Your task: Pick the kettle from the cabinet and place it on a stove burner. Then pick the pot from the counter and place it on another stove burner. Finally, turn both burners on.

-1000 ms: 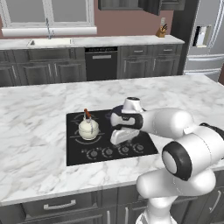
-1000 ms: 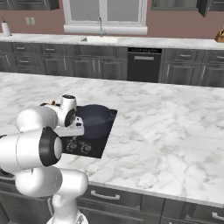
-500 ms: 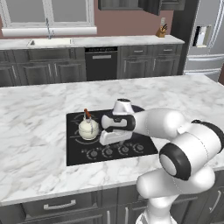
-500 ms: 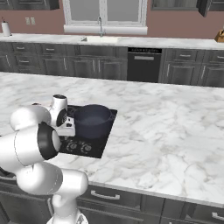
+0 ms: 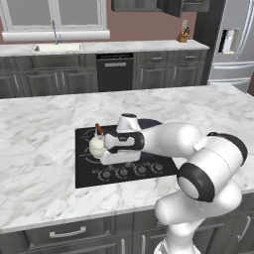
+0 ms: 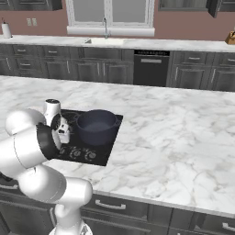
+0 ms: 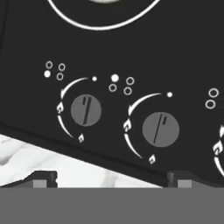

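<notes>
The cream kettle (image 5: 96,144) stands on the left front burner of the black cooktop (image 5: 88,177). The dark pot (image 6: 96,126) rests on a right burner, mostly hidden behind my arm in the left base view. My gripper (image 5: 112,161) hangs low over the cooktop's front left, just right of the kettle, pointing down at the knob row. In the hand view my gripper (image 7: 113,181) is open, its fingertips (image 7: 44,179) wide apart with nothing between them. Below it sit two round knobs (image 7: 85,110) (image 7: 161,129), their marks near upright. A burner ring (image 7: 131,19) arcs across the top.
White marble counter (image 5: 44,129) surrounds the cooktop, and its near strip (image 7: 39,155) shows by the fingertips. More knobs (image 5: 140,169) run along the cooktop front to the right. A back counter with a sink (image 5: 55,48) and dark base cabinets lies beyond.
My hand has swung left across the cooptop from in front of the pot to beside the kettle, and has come down over the left knobs. Kettle and pot have stayed put.
</notes>
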Robot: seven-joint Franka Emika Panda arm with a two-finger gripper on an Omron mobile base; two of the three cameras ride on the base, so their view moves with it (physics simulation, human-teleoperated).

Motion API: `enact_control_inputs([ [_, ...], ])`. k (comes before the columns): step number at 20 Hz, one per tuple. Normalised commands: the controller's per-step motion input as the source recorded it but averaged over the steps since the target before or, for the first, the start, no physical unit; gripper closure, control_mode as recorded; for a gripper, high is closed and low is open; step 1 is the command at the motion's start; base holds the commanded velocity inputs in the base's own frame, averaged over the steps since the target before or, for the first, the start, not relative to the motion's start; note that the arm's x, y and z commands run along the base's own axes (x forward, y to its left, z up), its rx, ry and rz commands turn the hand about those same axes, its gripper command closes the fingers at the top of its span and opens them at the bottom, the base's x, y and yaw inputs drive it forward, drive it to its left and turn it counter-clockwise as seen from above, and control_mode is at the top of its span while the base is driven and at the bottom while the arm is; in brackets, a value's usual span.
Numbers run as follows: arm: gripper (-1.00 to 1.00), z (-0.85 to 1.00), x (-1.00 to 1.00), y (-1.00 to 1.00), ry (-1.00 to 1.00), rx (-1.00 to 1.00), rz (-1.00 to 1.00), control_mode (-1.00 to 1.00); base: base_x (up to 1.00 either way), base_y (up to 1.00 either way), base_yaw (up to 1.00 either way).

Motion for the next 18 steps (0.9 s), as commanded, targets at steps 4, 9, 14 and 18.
enact_control_inputs([
  [4,-1.0,0.0,0.0,0.42,0.0,0.0,-0.12,-1.0,0.0,0.0,0.0],
  [9,-1.0,-0.02,0.0,0.35,0.0,-0.01,-0.12,-1.0,0.0,0.0,0.0],
  [14,-1.0,-0.11,0.13,0.09,0.0,-0.03,-0.1,-1.0,0.0,0.0,0.0],
  [18,-1.0,-0.1,0.16,0.0,0.0,-0.02,-0.08,-1.0,0.0,0.0,0.0],
])
